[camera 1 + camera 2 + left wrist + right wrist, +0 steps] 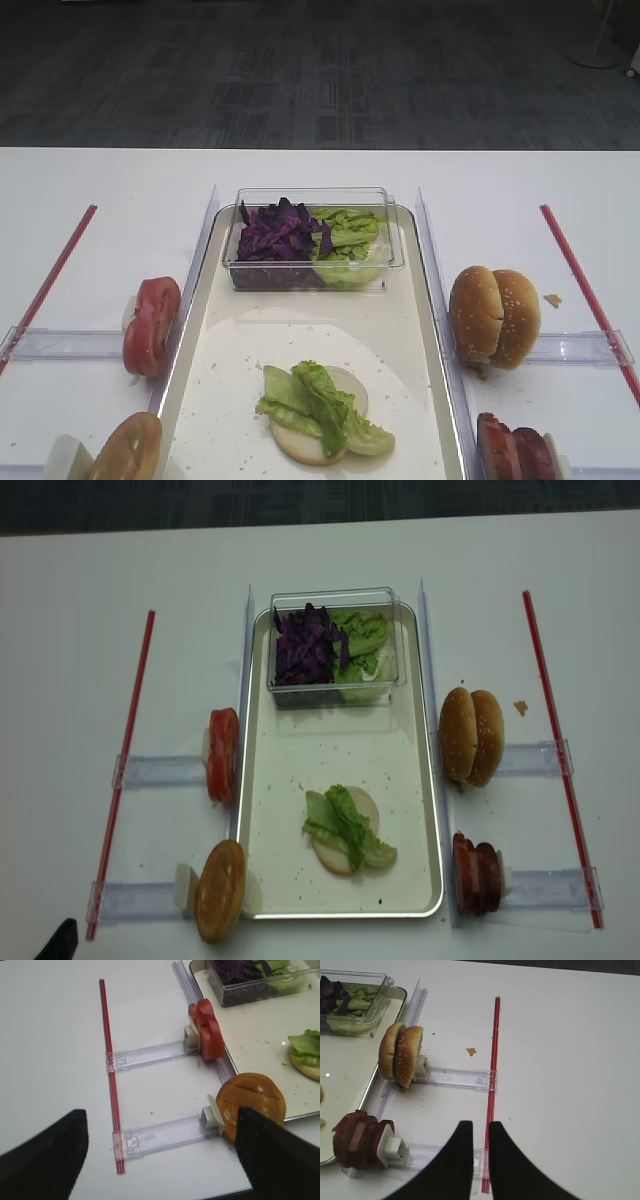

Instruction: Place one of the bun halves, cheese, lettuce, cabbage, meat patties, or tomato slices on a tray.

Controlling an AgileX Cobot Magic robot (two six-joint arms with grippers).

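The cream tray (300, 330) lies mid-table. On it a pale bun disc (300, 440) carries lettuce (320, 405). A clear tub (313, 260) at its far end holds purple cabbage (278, 235) and more lettuce. Tomato slices (150, 325) and a brown bun disc (252, 1105) stand left of the tray. Sesame bun halves (400, 1055) and meat patties (357, 1140) stand to its right. My right gripper (480, 1127) hovers over the bare table right of the patties, with a narrow gap and nothing in it. My left gripper (160, 1160) stands wide open and empty beside the brown bun disc.
Each food stack stands on edge in a clear plastic holder rail (455, 1077). Red strips (578, 280) run along both outer sides of the table. A small crumb (471, 1051) lies right of the bun halves. The table's far edge meets dark floor.
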